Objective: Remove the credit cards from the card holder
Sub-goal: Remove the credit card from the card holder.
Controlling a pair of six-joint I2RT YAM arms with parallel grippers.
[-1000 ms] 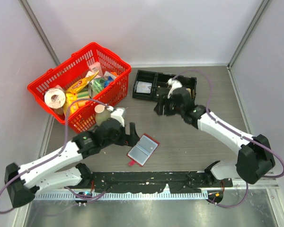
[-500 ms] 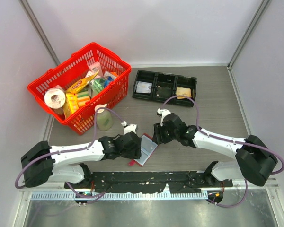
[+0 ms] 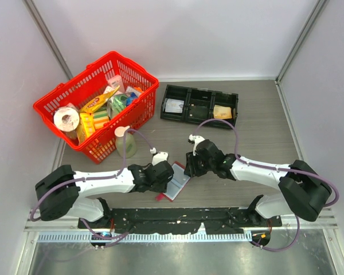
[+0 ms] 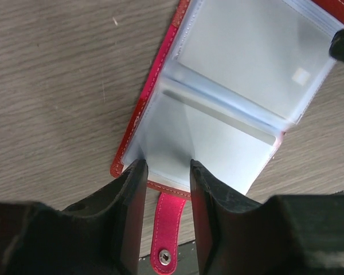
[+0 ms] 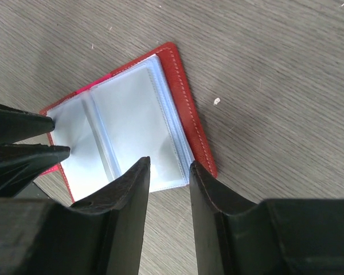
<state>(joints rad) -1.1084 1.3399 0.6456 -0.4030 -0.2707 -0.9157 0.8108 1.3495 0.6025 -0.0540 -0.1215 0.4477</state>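
The dark red card holder (image 3: 175, 182) lies open and flat on the table, its pale blue-grey sleeves (image 4: 241, 74) facing up. Through the sleeves a greyish credit card (image 4: 258, 51) shows faintly. My left gripper (image 3: 165, 174) sits low at the holder's left end. Its fingers stand a little apart astride the sleeve edge, with the snap tab (image 4: 167, 232) below the gap (image 4: 167, 172). My right gripper (image 3: 188, 167) hovers at the holder's far right corner, its jaws narrowly apart over the sleeve corner (image 5: 169, 167) and nothing clamped.
A black three-compartment tray (image 3: 199, 104) stands at the back, with a pale card (image 3: 173, 105) in its left bin and a tan wad (image 3: 222, 112) in its right. A red basket (image 3: 97, 103) of groceries and a green bottle (image 3: 125, 144) stand at the left.
Both arms have come down onto the card holder, the right one from the tray. Both pairs of jaws have narrowed.
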